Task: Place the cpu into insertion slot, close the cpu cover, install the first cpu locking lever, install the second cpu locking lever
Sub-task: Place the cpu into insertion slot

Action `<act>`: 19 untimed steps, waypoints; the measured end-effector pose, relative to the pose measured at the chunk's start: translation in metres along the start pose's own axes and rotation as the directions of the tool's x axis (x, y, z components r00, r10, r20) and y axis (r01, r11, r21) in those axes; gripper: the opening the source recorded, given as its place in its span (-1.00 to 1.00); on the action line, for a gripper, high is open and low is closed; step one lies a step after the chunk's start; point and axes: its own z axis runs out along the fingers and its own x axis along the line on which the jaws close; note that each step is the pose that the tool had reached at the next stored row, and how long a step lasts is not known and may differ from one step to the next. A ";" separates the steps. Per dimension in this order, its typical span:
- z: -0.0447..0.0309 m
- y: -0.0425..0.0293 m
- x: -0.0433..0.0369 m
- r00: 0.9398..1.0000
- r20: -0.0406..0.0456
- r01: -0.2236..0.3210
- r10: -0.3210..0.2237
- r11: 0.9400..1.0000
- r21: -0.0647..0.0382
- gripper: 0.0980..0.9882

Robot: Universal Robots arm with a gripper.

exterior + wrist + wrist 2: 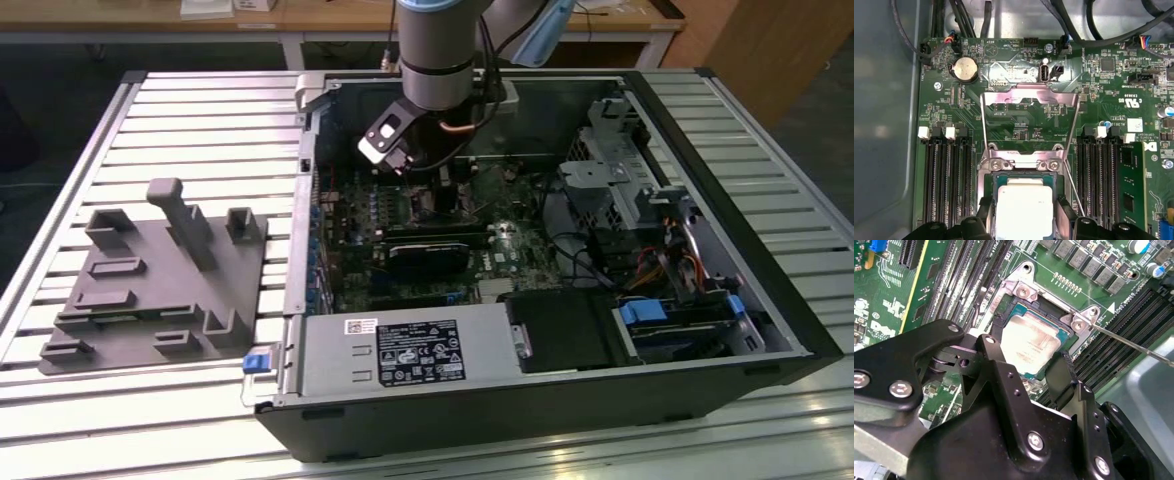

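Inside the open computer case, my gripper [434, 182] reaches down over the green motherboard [514, 255]. In both wrist views the cpu [1029, 335] [1024, 200], a pale silvery square, lies in the insertion slot [1023, 290] [1021, 163]. My gripper [1032, 354] [1024, 217] straddles it, with the black fingers [1066, 371] open beside two opposite edges. The cpu cover [1029, 97], a thin metal frame with a cut-out centre, is swung open away from the slot. A thin locking lever [1134, 342] [1074, 186] stands free beside the slot, and another lever [983, 120] runs along the cover's other side.
Black memory slots [949, 180] flank the socket on both sides. Cables [1074, 25] cross above the board's edge. A black graphics card [434, 250], drive bays [674, 325] and a power supply [400, 355] fill the case. A grey fixture [154, 275] sits on the table at the exterior view's left.
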 end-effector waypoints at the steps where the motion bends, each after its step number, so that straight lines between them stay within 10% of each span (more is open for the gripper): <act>1: -0.0014 0.0001 0.0000 1.000 0.000 0.000 0.000 1.000 0.000 0.15; 13: -0.0063 0.0005 0.0000 1.000 0.000 0.000 0.000 1.000 0.000 0.15; 19: -0.0065 0.0006 0.0000 1.000 0.000 0.000 0.000 1.000 0.000 -0.29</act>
